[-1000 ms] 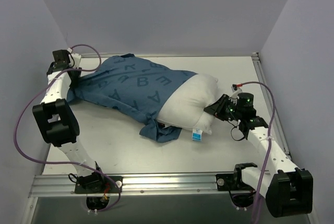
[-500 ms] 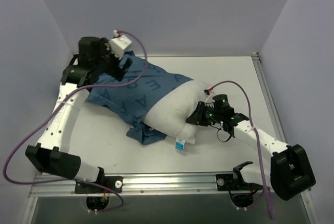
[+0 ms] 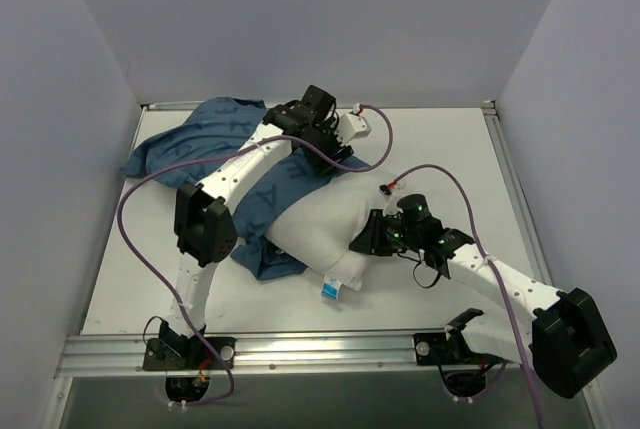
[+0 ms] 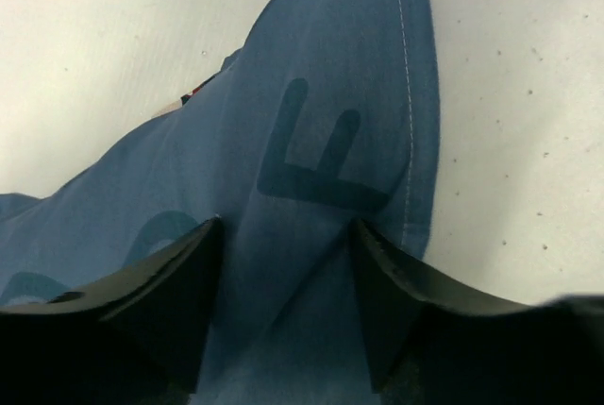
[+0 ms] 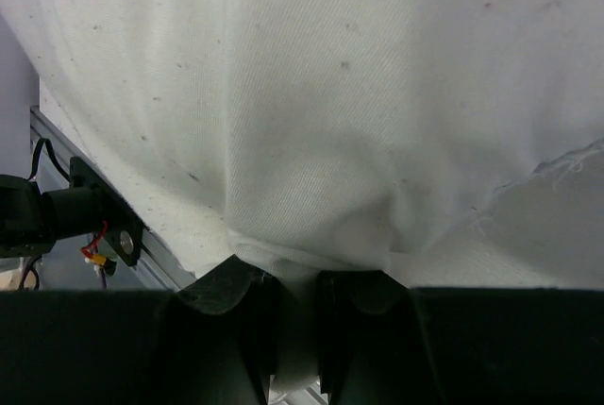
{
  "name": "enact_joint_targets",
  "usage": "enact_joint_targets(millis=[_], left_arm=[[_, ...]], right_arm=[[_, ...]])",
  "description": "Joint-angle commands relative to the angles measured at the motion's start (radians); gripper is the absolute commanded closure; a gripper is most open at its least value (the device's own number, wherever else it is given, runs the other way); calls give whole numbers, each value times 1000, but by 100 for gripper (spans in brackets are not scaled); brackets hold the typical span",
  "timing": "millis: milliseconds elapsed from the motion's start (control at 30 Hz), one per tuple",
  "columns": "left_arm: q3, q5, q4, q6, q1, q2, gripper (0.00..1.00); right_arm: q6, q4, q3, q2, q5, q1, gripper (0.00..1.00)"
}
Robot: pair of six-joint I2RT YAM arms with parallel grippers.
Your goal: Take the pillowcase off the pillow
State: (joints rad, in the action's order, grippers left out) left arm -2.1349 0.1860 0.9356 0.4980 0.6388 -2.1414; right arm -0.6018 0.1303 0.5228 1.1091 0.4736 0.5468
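The blue pillowcase [image 3: 215,139] with dark letters lies crumpled from the far left to the table's middle, and still covers the left end of the white pillow [image 3: 315,229]. The pillow's blue-and-white tag [image 3: 328,291] hangs at its near corner. My left gripper [image 3: 325,154] reaches over the pillowcase at the pillow's far edge. In the left wrist view its jaws [image 4: 286,235] are apart, with blue fabric [image 4: 321,131] and a dark letter between them. My right gripper [image 3: 365,237] is shut on a pinch of the pillow's white cloth [image 5: 302,141] at its right end, as its wrist view [image 5: 294,278] shows.
Grey walls close in the white table [image 3: 450,159] on three sides. A metal rail [image 3: 320,349] runs along the near edge and also shows in the right wrist view [image 5: 94,226]. Cables loop from both arms.
My left arm has swung from the far left corner across to the middle, leaving the pillowcase's end lying at the left. My right gripper has pulled the pillow leftward and nearer.
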Motion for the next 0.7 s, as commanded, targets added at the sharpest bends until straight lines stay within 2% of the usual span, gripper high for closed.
enact_joint_targets(millis=[0, 33, 100, 233, 333, 367, 467, 533, 633, 667], left_arm=[[-123, -20, 89, 16, -2, -20, 39], [-125, -25, 83, 11, -4, -28, 53], [-111, -25, 65, -1, -8, -23, 65], [-97, -28, 37, -10, -19, 3, 68], [-111, -75, 12, -29, -31, 0, 80], [-118, -80, 8, -50, -45, -2, 90], [-160, -118, -27, -94, -82, -21, 94], [-187, -196, -73, -144, -108, -50, 98], [-308, -290, -78, -182, -181, -145, 98], [-388, -360, -70, -182, -203, -179, 98]], right_arm=[[-4, -53, -15, -29, 10, 18, 100], [-4, -58, -14, -34, 8, 18, 100], [-7, -66, -17, -49, 8, 19, 100], [-33, -93, -40, -75, 11, 19, 100], [-58, -127, -73, -136, 2, 21, 100], [-59, -127, -76, -150, -6, 21, 100], [-64, -190, -70, -166, -23, 21, 100], [-67, -210, -54, -144, -24, 21, 100], [-69, -274, -32, -147, -32, 21, 100], [-69, -293, -24, -156, -50, 19, 100]])
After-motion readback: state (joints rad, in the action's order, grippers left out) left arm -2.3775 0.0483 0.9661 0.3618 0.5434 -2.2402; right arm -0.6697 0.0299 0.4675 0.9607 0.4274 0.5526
